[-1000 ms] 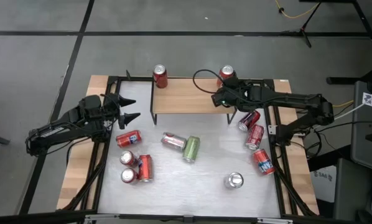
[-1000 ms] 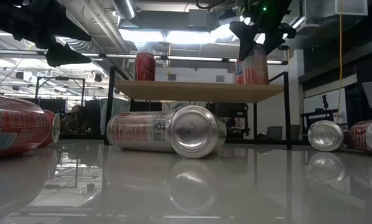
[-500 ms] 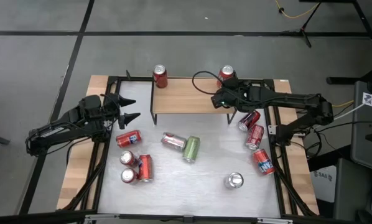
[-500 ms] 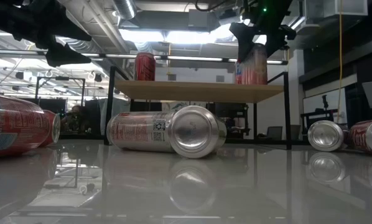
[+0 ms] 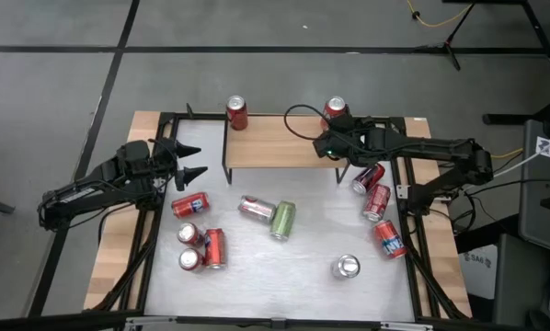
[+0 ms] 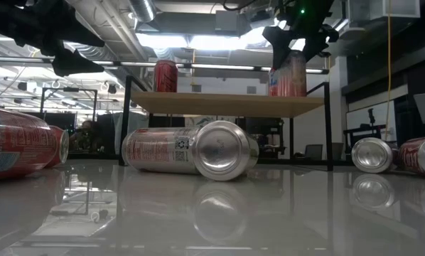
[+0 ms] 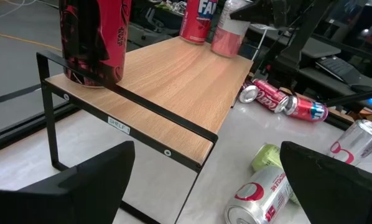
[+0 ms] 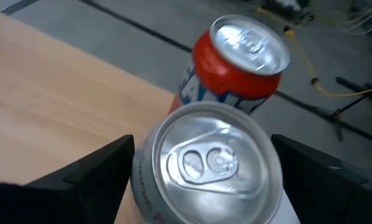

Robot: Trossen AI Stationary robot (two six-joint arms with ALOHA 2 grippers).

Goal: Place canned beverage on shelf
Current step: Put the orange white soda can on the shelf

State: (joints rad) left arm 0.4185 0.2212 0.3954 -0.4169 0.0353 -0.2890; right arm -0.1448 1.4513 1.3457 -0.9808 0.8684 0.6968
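Nearby first, reading the table (image 5: 257, 276) as a clock face from above, with twelve at the far edge. Saw a silver-topped can (image 5: 347, 267) standing upright at about five o'clock, alone. Found three red cans (image 5: 213, 246) bunched close together at about seven o'clock, one lying on its side and two showing their tops. Noted one more red can (image 5: 389, 237) lying at four o'clock, close to the table's right rail.

Toward the centre, found a green can (image 5: 282, 219) on its side, touching or just beside a silvery can (image 5: 256, 208) that lay at its ten o'clock. Saw a lone red can (image 5: 190, 204) lying at about nine o'clock from that pair. Counted two red cans (image 5: 377, 200) lying near each other at three o'clock on the table.

Farther back, found the left gripper (image 5: 194, 160) hanging at about ten o'clock, fingers spread wide, holding nothing, just off the shelf's left end.

Beyond it, saw the shelf (image 5: 275, 147) standing across the twelve o'clock side of the table. Found the right gripper (image 5: 333, 142) reaching over its right end, fingers parted on either side of the top of the canned beverage (image 8: 208, 165). Saw that can standing upright on the plank; could not tell whether the fingers touched it.

Farthest of all, noted a dark red can (image 5: 236, 112) upright at the shelf's far-left corner and a red-and-white can (image 5: 334, 109) upright at its far-right, just beyond the gripper.
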